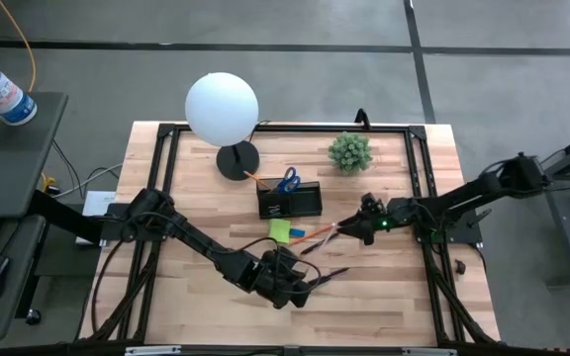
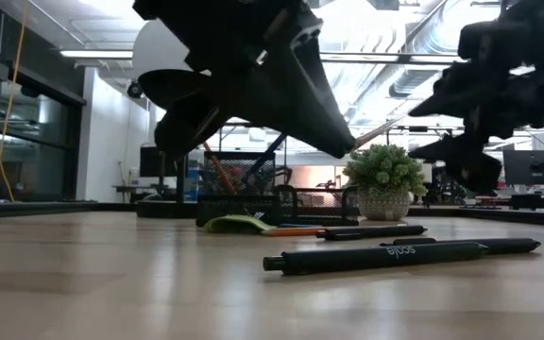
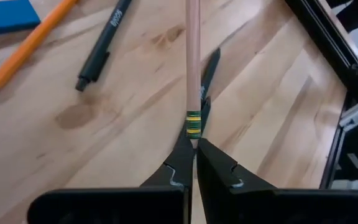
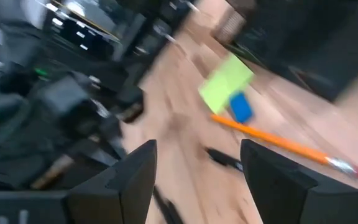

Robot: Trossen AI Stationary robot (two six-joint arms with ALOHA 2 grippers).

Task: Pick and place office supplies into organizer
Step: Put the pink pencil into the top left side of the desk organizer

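Tabletop [image 1: 384, 297] pale wood; left claw [image 3: 194, 144] clamps pencil [image 3: 193, 62]; right claw [image 4: 197, 168] wide, empty.

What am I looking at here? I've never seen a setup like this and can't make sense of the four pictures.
Two robot arms work at a wooden table. One picture looks down from above, one looks level across the tabletop, and two come from cameras on the wrists. The left gripper is shut on a natural-wood pencil. The right gripper is open and holds nothing. On the table lie an orange pencil, dark pens, a green sticky-note pad and a small blue block, near the dark organizer, which holds blue scissors. A globe lamp and a potted plant stand behind.
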